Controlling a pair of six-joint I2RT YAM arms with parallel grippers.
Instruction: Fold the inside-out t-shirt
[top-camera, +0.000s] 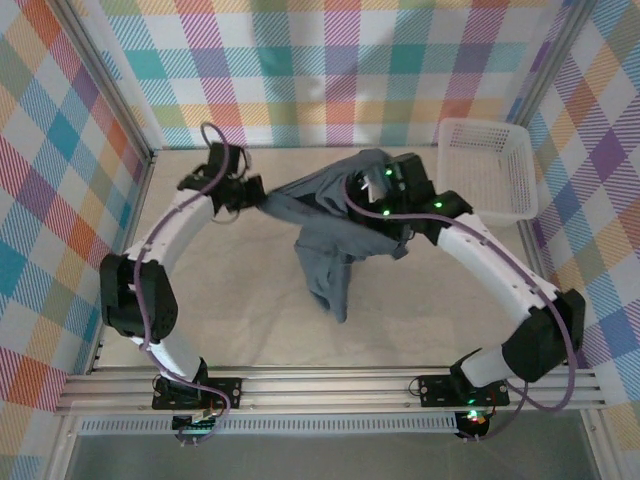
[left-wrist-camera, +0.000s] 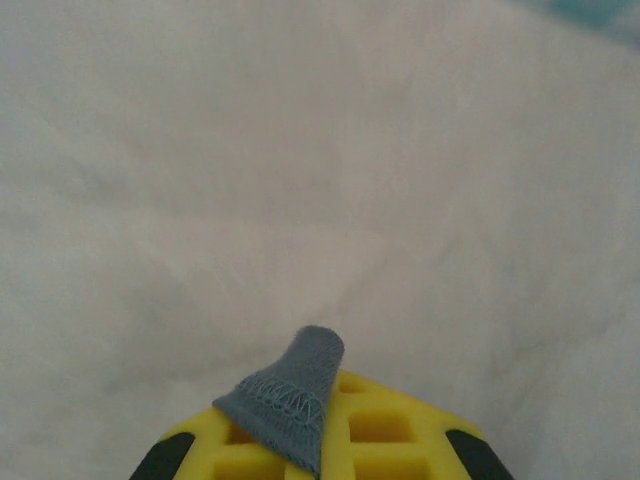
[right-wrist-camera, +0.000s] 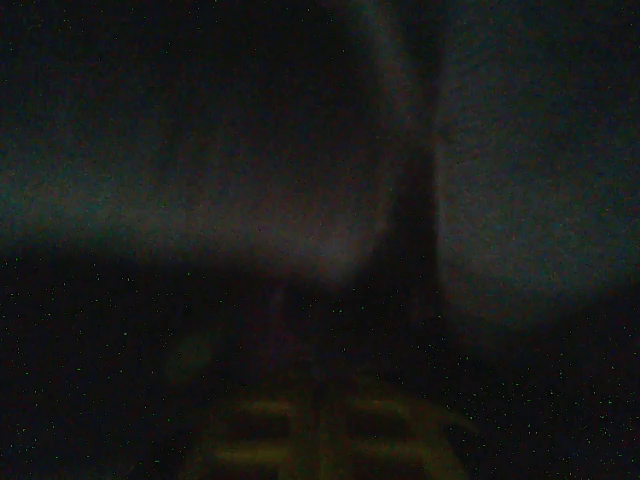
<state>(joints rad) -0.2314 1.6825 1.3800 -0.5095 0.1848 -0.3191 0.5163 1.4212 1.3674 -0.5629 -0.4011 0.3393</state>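
Nothing folded yet — the inside-out t-shirt hangs bunched over the table, one hem corner pinched in the left gripper, the rest draped over the right gripper — closed, its hold hidden.

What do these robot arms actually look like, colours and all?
Both the left arm and right arm are white tubes with chunky black joints, a thin purple cable trailing along each. Small green lights glow on the right one. The left end effector has bright yellow fingers with square hollows.
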